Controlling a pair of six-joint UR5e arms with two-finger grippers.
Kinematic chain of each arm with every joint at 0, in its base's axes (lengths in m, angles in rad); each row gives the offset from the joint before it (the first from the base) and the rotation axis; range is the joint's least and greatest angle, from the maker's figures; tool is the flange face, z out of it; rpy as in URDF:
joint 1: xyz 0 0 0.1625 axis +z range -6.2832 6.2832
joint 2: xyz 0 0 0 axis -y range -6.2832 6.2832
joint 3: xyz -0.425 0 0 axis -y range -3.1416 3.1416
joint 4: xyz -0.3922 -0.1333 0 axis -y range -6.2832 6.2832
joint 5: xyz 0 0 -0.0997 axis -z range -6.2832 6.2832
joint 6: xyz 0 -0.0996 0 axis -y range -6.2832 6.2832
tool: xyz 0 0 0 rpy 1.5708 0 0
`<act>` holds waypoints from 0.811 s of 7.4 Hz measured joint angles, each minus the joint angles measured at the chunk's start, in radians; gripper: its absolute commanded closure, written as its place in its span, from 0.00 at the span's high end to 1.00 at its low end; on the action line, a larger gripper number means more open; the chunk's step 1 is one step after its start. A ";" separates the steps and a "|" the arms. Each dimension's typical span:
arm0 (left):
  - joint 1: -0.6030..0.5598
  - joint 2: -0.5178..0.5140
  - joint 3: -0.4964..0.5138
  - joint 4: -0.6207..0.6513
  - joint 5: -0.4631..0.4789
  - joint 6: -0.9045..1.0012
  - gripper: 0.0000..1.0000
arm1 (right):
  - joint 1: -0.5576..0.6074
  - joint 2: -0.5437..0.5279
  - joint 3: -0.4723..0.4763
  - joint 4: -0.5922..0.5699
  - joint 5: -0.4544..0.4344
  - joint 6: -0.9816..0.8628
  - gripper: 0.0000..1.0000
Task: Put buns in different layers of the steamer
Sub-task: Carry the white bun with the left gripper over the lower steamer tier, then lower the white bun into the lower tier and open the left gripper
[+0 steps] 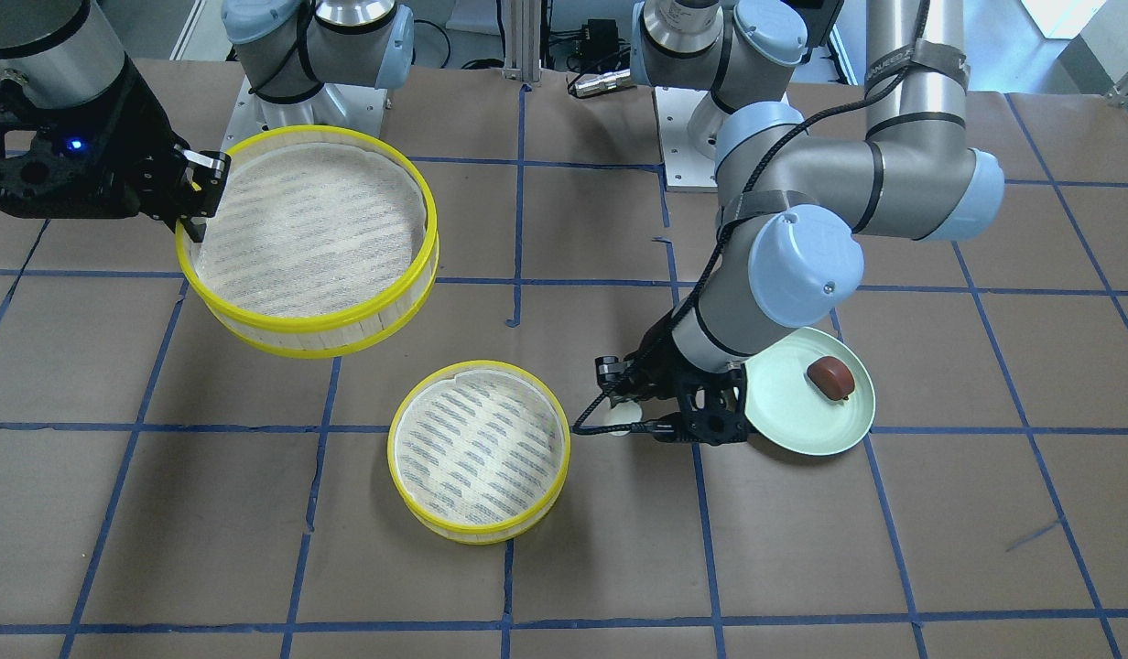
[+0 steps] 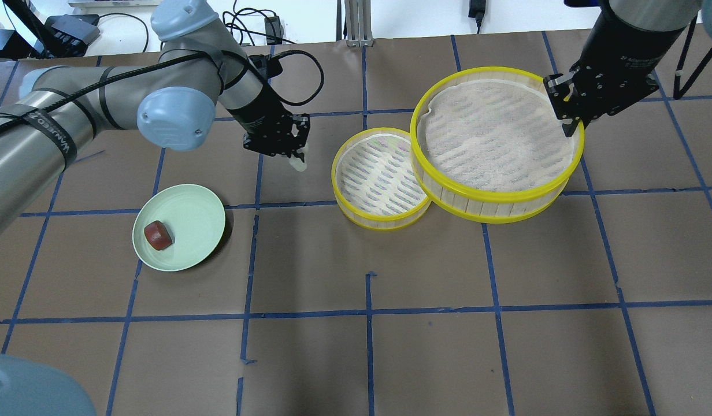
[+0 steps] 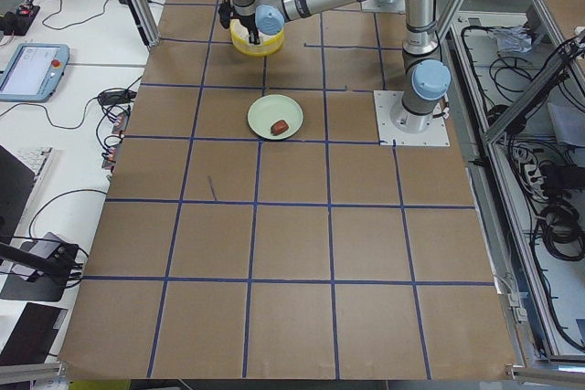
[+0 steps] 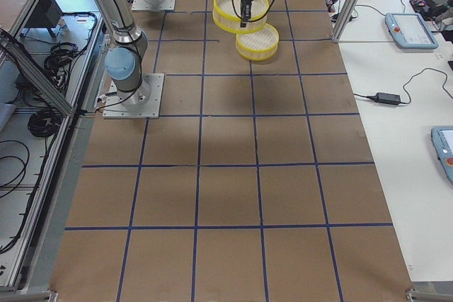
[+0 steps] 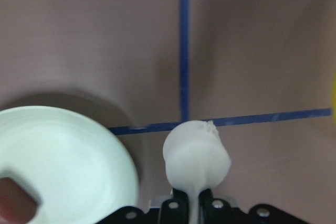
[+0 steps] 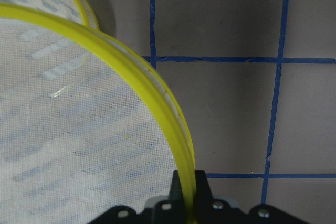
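Observation:
My left gripper [image 2: 297, 157] is shut on the white bun [image 5: 196, 153] and holds it above the table, between the pale green plate [image 2: 194, 216] and the lower steamer layer [image 2: 356, 202]. The bun also shows in the front view [image 1: 622, 417]. The reddish-brown bun [image 2: 158, 235] lies on the plate; it also shows in the front view [image 1: 830, 378]. My right gripper [image 2: 570, 118] is shut on the yellow rim of the upper steamer layer [image 2: 494, 199] and holds it raised, overlapping the lower one's right side. Both layers hold only their mesh liners.
The table is covered in brown paper with a blue tape grid [image 2: 367, 312]. The two arm bases [image 1: 317, 37] stand at the robot's edge of the table. The raised layer [image 1: 344, 329] hangs up and to the left of the lower layer [image 1: 417, 513] in the front view.

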 measured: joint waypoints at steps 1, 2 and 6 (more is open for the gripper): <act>-0.044 -0.025 0.000 0.063 -0.052 -0.077 0.15 | -0.006 0.001 0.002 -0.001 -0.012 0.000 0.13; -0.079 -0.058 0.001 0.132 -0.088 -0.136 0.29 | -0.012 0.001 0.003 -0.003 -0.017 0.001 0.13; -0.112 -0.146 0.000 0.268 -0.123 -0.204 0.69 | -0.040 0.000 0.004 -0.004 -0.037 0.005 0.13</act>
